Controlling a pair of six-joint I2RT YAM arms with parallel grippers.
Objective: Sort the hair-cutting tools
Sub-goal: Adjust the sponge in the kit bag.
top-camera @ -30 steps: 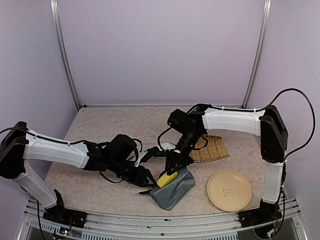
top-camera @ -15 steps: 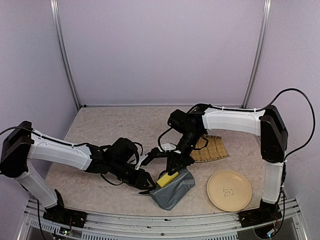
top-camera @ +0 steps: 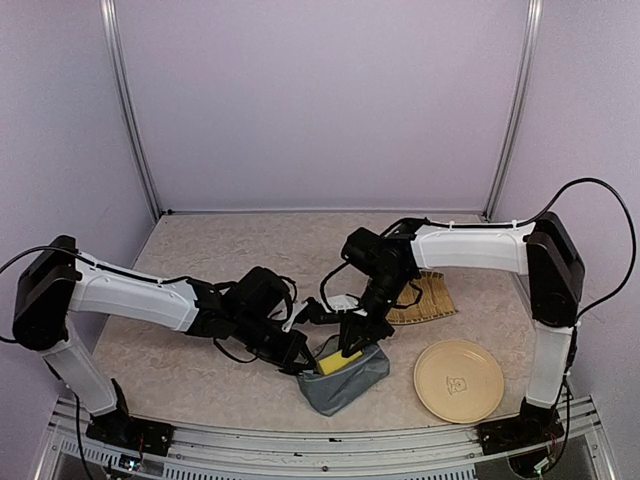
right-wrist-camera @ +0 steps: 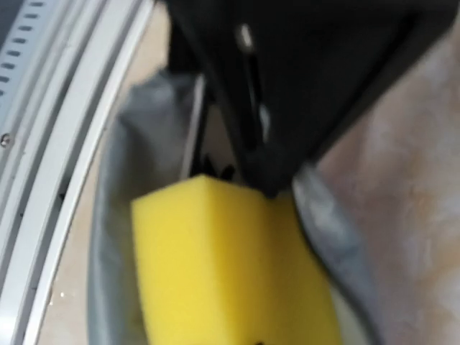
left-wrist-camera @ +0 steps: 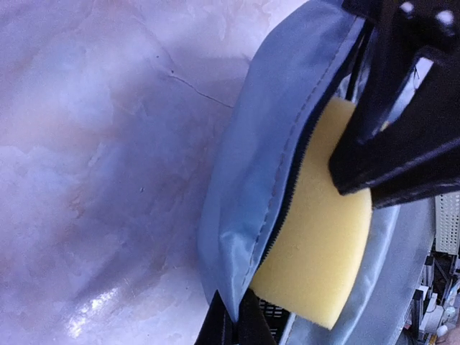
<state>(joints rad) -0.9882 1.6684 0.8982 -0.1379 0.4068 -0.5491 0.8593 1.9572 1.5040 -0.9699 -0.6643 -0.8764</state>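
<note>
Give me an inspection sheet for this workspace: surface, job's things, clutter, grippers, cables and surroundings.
Surface: beige marbled table, no spill seen.
Job's things: grey-blue pouch, unzipped, with a yellow sponge partly inside; no hair-cutting tool shows clearly.
Clutter: round plate; bamboo mat.
Grippers: left gripper pinches the pouch's rim; right gripper grips the sponge.
Cables: black cable loops above the right arm.
Surroundings: lilac walls, metal posts.
</note>
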